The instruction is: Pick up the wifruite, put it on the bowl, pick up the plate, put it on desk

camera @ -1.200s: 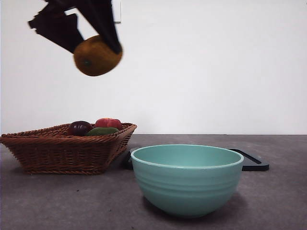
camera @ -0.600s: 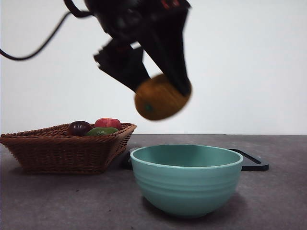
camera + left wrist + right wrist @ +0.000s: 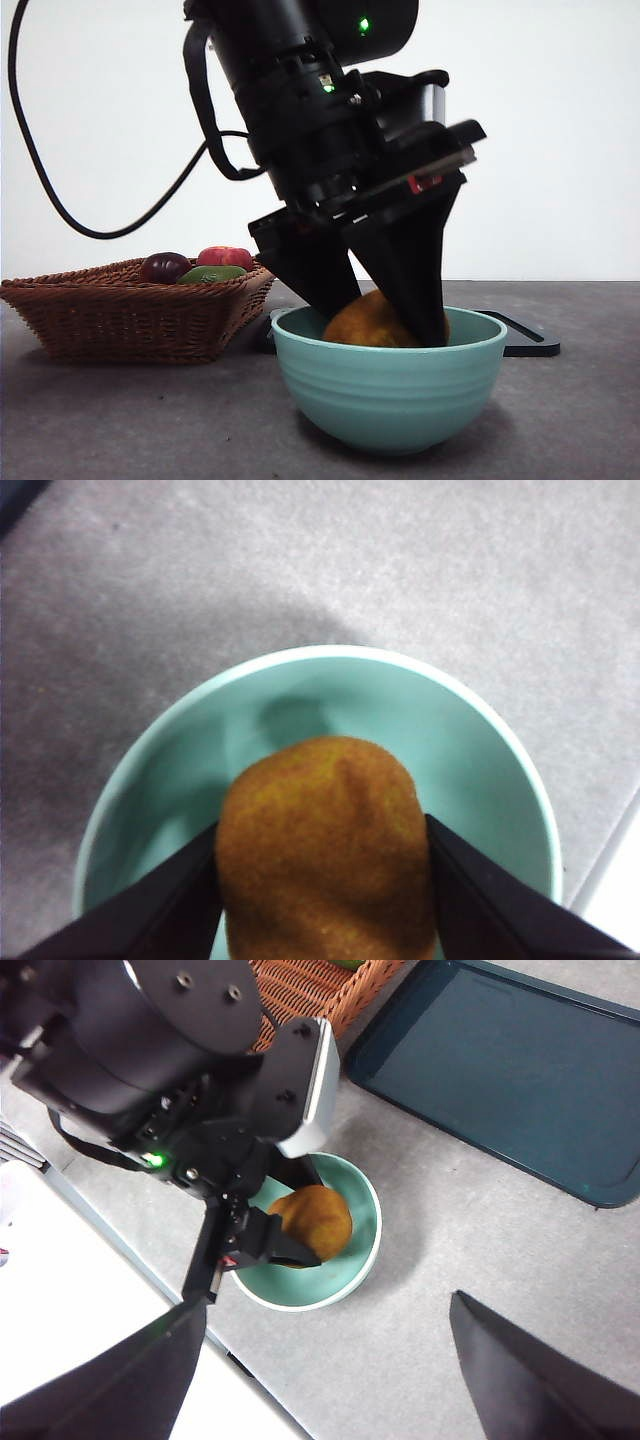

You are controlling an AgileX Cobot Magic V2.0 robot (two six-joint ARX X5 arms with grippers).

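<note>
The orange-brown wifruite [image 3: 370,322] is down inside the pale teal bowl [image 3: 390,390], its top showing above the rim. My left gripper [image 3: 385,325] reaches into the bowl from above and is shut on it. In the left wrist view both black jaws press the sides of the wifruite [image 3: 325,840] over the bowl's [image 3: 330,690] inner wall. My right gripper [image 3: 325,1380] hangs high above the desk [image 3: 450,1260], open and holding nothing. The plate [image 3: 500,1070], a dark flat rectangular tray, lies behind the bowl [image 3: 355,1260].
A brown wicker basket [image 3: 130,310] stands left of the bowl with a dark purple fruit [image 3: 165,267], a red fruit [image 3: 226,257] and a green one [image 3: 213,273]. The plate's edge [image 3: 525,340] shows behind the bowl at the right. A black cable [image 3: 60,190] loops at the left.
The left gripper has carried the wifruite rightward from above the basket and down into the bowl. The basket, bowl and plate have not moved.
</note>
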